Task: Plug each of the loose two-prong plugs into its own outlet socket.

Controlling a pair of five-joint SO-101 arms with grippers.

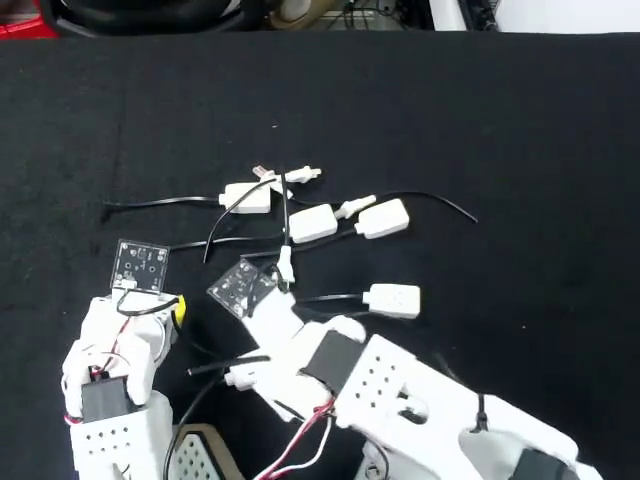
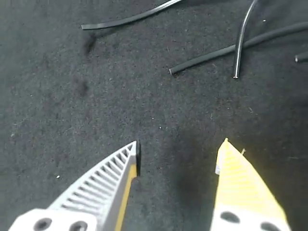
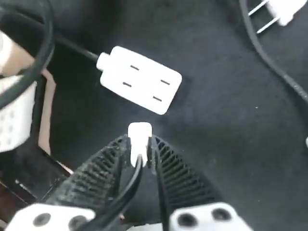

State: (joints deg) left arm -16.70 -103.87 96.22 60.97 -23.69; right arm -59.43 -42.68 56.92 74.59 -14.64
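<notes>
R pincer (image 3: 139, 141) is pinching a small white plug (image 3: 140, 132) by its body, w/ the black cord (image 3: 136, 171) running back btw. the fingers. The plug's nose is pointing at the white socket block (image 3: 139, 79) and sitting just short of the block's near long edge, not touching. The block is lying flat on the black worktop (image 3: 226, 110), slotted face turned up, two slot pairs showing.

Judging the step: this is looking like the final approach before insertion. W/ the slots facing up and the plug coming in from the side, the wrist is prob. needing to tip the plug so the prongs are heading straight down into one pair. The prongs aren't visible past the plug body, so can't tell their angle. It's worth lining up over one pair only, then pressing slowly. The block is loose and prob. light, so any sideways shove is likely sliding it off instead of seating the plug. Steadying the block w/ the other arm is looking sensible.

L pincer (image 2: 180, 144) is spread wide, gripping nothing, hovering over bare worktop. Loose cord ends (image 2: 173, 71) are lying beyond its tips.

A second plug (image 3: 284, 7), prongs bare, is lying beyond the block, on the side away from the R pincer.
</notes>
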